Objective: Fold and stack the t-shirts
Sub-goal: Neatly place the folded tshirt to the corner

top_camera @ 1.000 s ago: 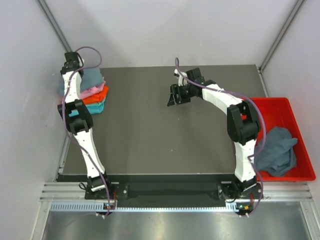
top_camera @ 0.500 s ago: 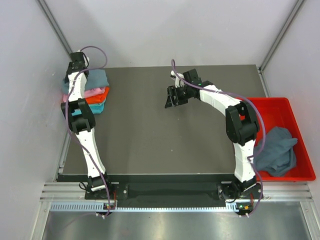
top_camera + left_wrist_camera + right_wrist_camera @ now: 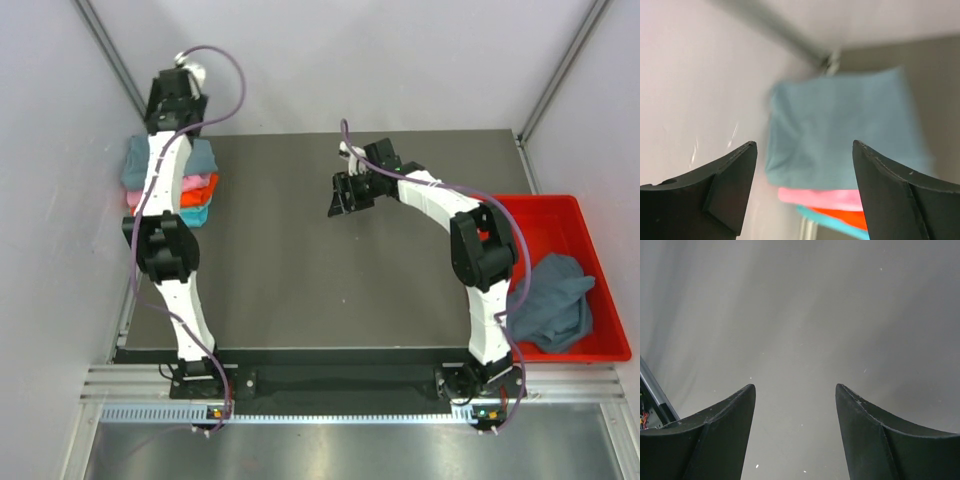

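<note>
Filling mid-view, dark table [image 3: 330,260] is lying flat | red tray [image 3: 600,215] is sitting at four o'clock, holding a crumpled blue-grey t-shirt [image 3: 555,300] | folded t-shirt stack [image 3: 203,185] is resting at ten o'clock, blue-grey on top | left gripper [image 3: 804,147] is hovering above it, jaws gaping, empty | right gripper [image 3: 795,387] is hanging toward twelve o'clock over the table, jaws parted, empty

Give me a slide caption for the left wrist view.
Open left gripper facing the folded stack: blue-grey t-shirt on top, pink, orange and teal ones beneath.
</note>
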